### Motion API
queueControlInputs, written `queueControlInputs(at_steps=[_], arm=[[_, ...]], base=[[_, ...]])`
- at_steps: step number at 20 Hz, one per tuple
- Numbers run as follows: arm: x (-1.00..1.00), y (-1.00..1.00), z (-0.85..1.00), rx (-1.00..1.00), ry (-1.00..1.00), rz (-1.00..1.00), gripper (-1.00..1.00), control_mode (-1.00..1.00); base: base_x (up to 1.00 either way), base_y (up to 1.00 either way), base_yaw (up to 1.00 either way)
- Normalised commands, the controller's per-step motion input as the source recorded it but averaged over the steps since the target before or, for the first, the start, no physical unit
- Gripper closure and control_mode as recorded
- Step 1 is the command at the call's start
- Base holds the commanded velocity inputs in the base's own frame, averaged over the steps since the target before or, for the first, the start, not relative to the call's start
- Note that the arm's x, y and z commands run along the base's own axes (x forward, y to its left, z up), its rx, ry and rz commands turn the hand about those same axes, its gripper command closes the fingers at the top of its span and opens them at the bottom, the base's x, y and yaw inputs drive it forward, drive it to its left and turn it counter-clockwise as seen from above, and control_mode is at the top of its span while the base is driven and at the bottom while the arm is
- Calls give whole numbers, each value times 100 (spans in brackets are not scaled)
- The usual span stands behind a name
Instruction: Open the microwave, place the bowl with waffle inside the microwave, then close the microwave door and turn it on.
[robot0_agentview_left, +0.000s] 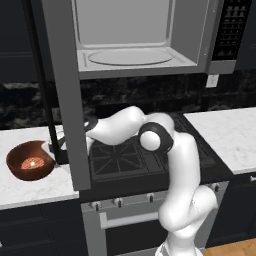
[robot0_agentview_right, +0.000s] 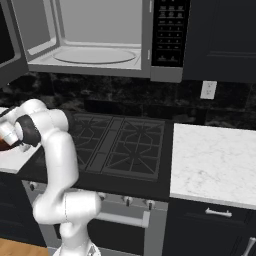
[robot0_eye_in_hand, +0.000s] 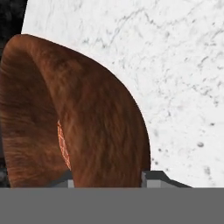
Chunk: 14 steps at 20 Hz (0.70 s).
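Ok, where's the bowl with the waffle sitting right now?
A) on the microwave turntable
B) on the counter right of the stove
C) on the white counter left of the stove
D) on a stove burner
C: the bowl, waffle inside, rests on the white counter left of the stove; the turntable in the open microwave is bare.

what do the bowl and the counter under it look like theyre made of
The bowl looks like glazed ceramic, or possibly polished wood: reddish-brown with a streaky, grain-like surface up close and a soft sheen on its rim; the render leaves it open. The counter looks like polished white marble or a similar stone: white with fine grey veins and specks.
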Motion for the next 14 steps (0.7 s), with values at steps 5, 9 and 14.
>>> queueControlInputs(at_steps=[5,9,14], arm=[[-48,-86,8,13,-7,-8,100,-100],[-39,-93,21,8,-4,-13,100,-100],[-25,-100,5,4,0,-20,100,-100]], base=[[0,0,0],[0,0,0],[0,0,0]])
